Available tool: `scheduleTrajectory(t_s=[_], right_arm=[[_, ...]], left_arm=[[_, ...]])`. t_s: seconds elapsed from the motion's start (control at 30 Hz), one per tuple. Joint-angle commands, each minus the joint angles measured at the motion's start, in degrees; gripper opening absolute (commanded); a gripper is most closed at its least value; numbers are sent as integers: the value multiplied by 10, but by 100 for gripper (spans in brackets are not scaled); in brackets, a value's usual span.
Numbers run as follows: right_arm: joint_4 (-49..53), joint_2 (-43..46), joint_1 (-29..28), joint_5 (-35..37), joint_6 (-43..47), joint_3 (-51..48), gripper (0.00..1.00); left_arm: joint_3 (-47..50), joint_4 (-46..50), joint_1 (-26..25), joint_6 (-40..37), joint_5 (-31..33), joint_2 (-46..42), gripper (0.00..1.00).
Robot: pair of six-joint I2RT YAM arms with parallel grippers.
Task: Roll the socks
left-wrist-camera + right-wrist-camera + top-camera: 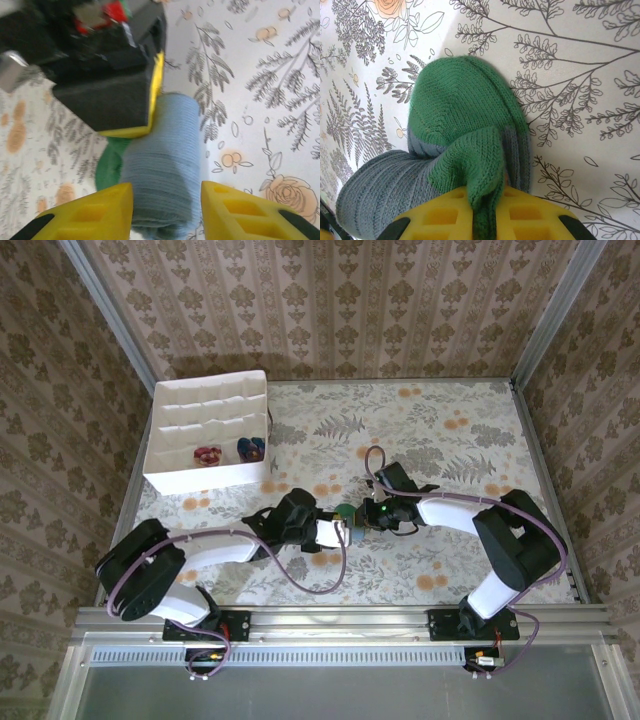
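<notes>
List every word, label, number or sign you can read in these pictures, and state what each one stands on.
None can be read. The white box, the sock and the patterned table carry no lettering. A red patch on the right tool's body is too blurred to tell whether it bears text.

No legible text, label, brand, number or sign on anything in any view

I see white partitioned box (170,455) at far-left of floral-print bench (450,430); patterned walls (340,300) enclose it on three sides.
</notes>
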State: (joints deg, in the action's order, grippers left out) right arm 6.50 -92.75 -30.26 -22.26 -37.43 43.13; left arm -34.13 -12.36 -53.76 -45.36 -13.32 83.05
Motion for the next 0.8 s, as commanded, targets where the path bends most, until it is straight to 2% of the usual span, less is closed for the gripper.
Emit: scheduleTrajectory(t_s=[0.0, 0.13, 0.3, 0.43, 0.5, 0.57, 0.67, 0.77], right_arm=[[98, -39, -7, 35, 14, -23, 13], [100, -37, -7, 35, 15, -24, 12], [93, -31, -7, 22, 15, -24, 13], [95, -10, -5, 7, 20, -20, 15], [117, 6, -1, 0, 28, -7, 20], [125, 31, 5, -5, 35, 0, 31], [127, 81, 12, 1, 36, 2, 46], [131, 126, 14, 29, 32, -2, 51]], left_arm=[[-24, 33, -7, -25, -3, 31, 35], [-42, 27, -8, -31, 18, 71, 40], [-69, 52, -8, -30, 30, 123, 40], [-92, 105, -6, -11, 20, 147, 28], [-118, 159, 5, 10, 2, 161, 18], [-154, 225, 20, 30, -59, 175, 9], [-204, 303, 37, 64, -131, 200, 4], [-242, 357, 42, 98, -160, 220, 3]])
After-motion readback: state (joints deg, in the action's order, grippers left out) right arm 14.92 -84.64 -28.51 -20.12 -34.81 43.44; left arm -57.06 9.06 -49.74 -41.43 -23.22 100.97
